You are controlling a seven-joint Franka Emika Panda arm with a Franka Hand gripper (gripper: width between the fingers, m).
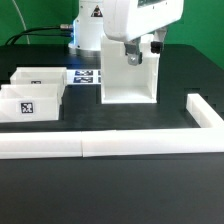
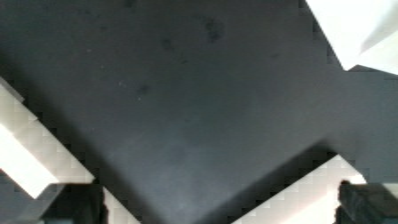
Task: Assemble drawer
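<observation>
The drawer's white open-fronted case (image 1: 128, 78) stands upright on the black table, right of centre in the exterior view. Two small tagged open-top trays (image 1: 26, 103) (image 1: 38, 78) sit at that view's left. My gripper (image 1: 139, 52) hangs at the case's top edge. In the wrist view the gripper (image 2: 217, 206) is open. Its dark fingertips (image 2: 71, 205) stand wide apart, with only dark surface midway between them. White edges of the case (image 2: 32, 150) run close by each finger. I cannot tell whether the fingers touch them.
The marker board (image 1: 86, 75) lies flat between the trays and the case. A long low white rail (image 1: 100, 147) runs along the front, and another rail (image 1: 205, 113) turns back at the exterior view's right. The robot's base stands behind the case.
</observation>
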